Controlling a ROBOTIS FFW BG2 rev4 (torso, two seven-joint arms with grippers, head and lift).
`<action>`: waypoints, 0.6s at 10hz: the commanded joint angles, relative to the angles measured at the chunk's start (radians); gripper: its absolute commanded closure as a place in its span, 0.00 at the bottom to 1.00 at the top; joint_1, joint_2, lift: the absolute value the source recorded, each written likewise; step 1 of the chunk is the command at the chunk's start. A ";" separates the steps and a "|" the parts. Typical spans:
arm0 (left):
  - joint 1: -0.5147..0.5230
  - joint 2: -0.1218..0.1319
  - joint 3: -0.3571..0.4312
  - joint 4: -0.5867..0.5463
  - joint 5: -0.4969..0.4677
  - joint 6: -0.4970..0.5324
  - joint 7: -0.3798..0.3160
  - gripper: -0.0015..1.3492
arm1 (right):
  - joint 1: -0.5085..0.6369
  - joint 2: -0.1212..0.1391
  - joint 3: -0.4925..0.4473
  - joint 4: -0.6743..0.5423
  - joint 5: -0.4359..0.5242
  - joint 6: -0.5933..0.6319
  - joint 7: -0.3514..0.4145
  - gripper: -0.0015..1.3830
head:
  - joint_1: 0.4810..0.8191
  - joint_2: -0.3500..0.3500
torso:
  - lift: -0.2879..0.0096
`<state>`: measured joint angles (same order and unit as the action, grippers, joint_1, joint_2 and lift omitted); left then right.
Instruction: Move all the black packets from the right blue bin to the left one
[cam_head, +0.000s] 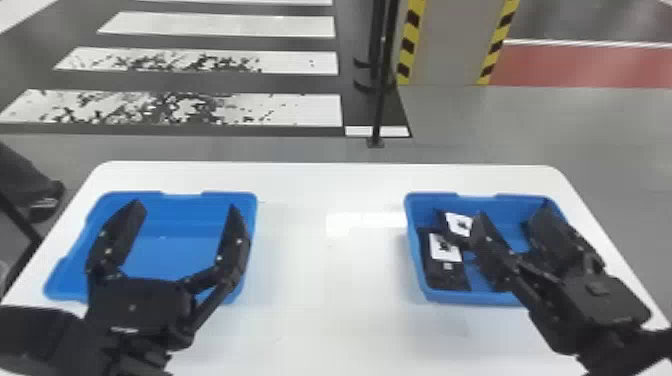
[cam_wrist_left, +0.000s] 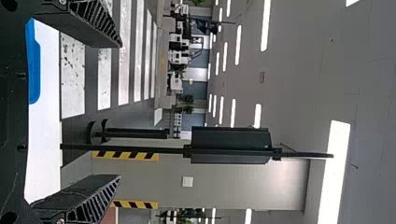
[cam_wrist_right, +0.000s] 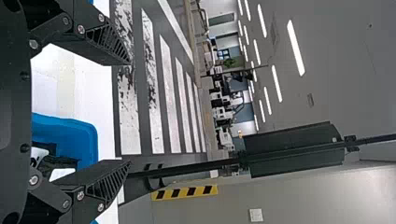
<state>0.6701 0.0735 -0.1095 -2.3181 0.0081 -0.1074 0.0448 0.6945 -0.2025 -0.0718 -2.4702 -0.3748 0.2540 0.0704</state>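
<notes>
In the head view, the left end effector (cam_head: 185, 204) is at nine o'clock on the bench (cam_head: 300, 270) over the left blue bin (cam_head: 167, 240), and at three o'clock the right end effector (cam_head: 512, 208) spreads over the right blue bin (cam_head: 475, 299), where black packets (cam_head: 446, 276) lie toward nine and ten o'clock. The left wrist view shows the left end effector (cam_wrist_left: 120, 111) wide apart, gripping nothing. In the right wrist view, the right end effector (cam_wrist_right: 130, 112) is widely parted and empty, with packets inside the bin nearby.

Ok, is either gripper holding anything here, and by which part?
Nothing is held: the left gripper and right gripper are both open, with nothing between their fingers.
</notes>
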 joint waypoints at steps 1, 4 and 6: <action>0.000 0.000 0.000 0.000 0.000 -0.001 0.000 0.02 | 0.000 0.000 0.000 0.000 0.000 0.004 0.000 0.22 | 0.63 0.45 | 0.50; 0.000 0.000 0.000 0.000 0.000 -0.006 0.000 0.02 | 0.000 0.000 0.000 0.000 0.000 0.004 -0.001 0.22 | 0.63 0.45 | 0.50; 0.000 0.000 0.002 0.000 -0.002 -0.008 0.000 0.02 | -0.002 0.000 0.000 0.002 0.000 0.004 -0.003 0.22 | 0.63 0.45 | 0.50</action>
<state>0.6700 0.0736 -0.1084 -2.3181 0.0060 -0.1150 0.0448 0.6927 -0.2025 -0.0718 -2.4689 -0.3749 0.2577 0.0684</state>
